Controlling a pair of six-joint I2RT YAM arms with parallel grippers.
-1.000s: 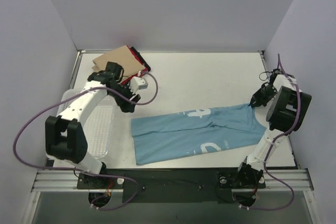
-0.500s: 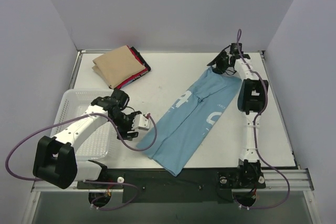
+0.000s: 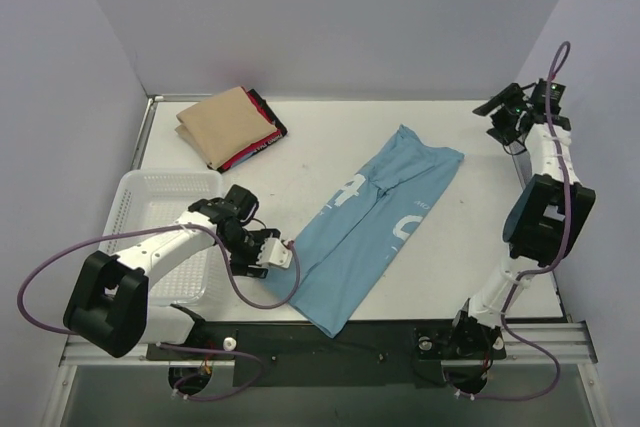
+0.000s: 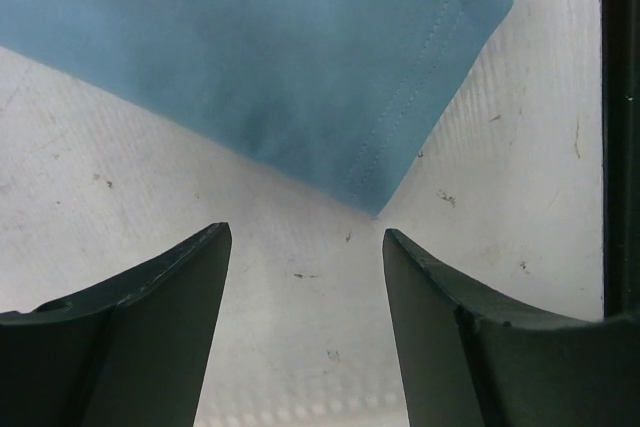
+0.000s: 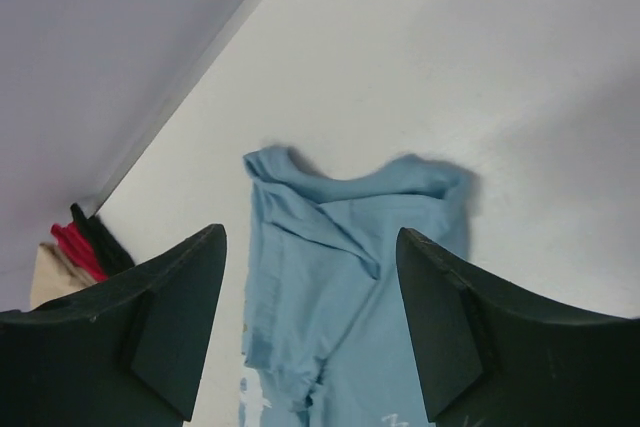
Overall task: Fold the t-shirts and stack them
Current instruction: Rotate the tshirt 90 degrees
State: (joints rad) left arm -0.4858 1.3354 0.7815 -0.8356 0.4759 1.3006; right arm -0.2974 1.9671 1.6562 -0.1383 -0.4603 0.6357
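Top external view: the light blue cloth t-shirt with white lettering [image 3: 375, 232] lies folded long and narrow, diagonally across the middle of the white bench [image 3: 330, 142]. My left hand [image 3: 283, 255] sits low just beside the shirt's near-left edge, fingers spread wide with nothing between them. In the left wrist view a hemmed corner lies just beyond the gap. My right hand [image 3: 503, 119] hangs over the far right corner, well apart from the shirt, wide and empty. At far left the folded plain tan t-shirt [image 3: 222, 125] lies on the red-and-black t-shirt [image 3: 265, 130], beyond the white plastic mesh basket [image 3: 140, 192].
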